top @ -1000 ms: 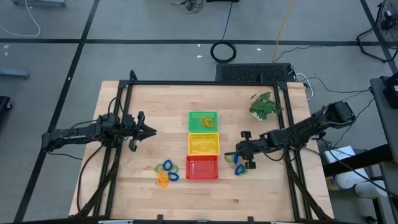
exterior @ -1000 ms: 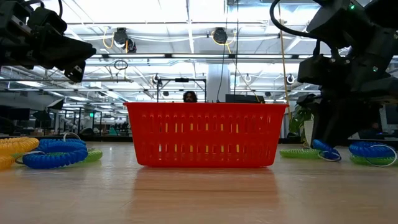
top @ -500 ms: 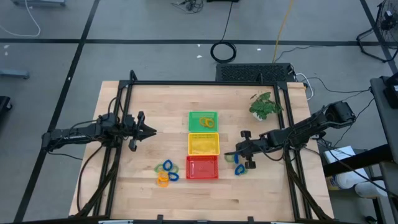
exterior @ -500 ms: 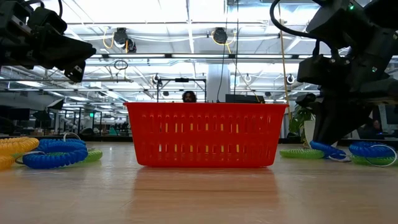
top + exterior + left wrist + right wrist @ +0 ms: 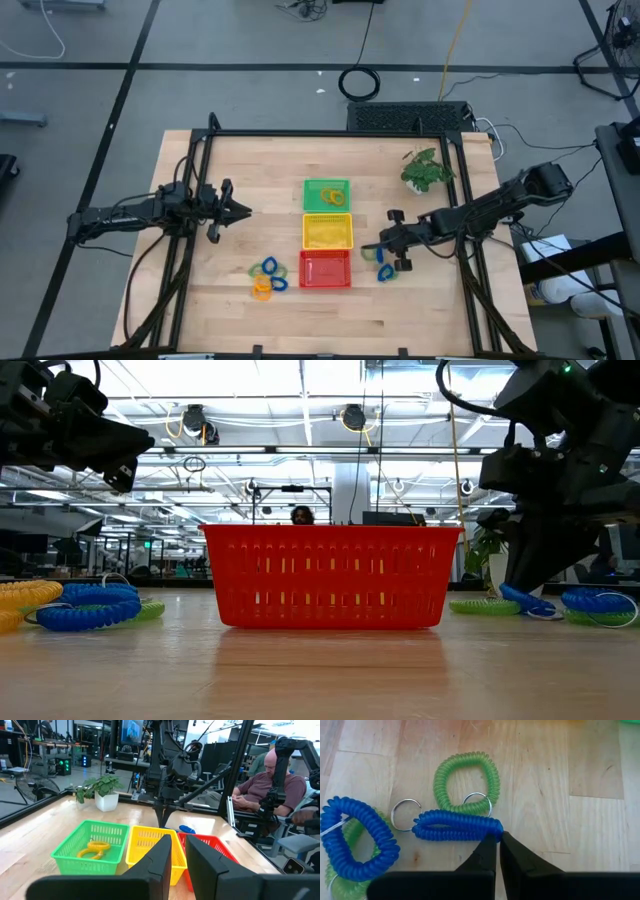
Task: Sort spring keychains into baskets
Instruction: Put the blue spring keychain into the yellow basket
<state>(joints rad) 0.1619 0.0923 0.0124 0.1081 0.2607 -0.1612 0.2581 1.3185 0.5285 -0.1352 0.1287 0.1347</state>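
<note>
**Blue keychain pinched beside the red basket**

Three baskets are lined up in one column: green [image 5: 326, 194], yellow [image 5: 327, 231], and the red basket [image 5: 326, 269] at the near end. Two orange-yellow keychains are seen lying in the green one. To the right of the red basket, four keychains are counted: two blue and two green. A flattened blue keychain [image 5: 457, 825] is pinched at its end by the right gripper [image 5: 497, 840], whose fingers are closed on the coil at table level. A green keychain [image 5: 466, 782] lies touching it. To the left of the red basket, a cluster [image 5: 267, 277] of blue, orange-yellow and green keychains is piled, its count unclear. The left gripper [image 5: 241, 210], narrowly parted and holding nothing, is kept well left of the red basket.
</note>
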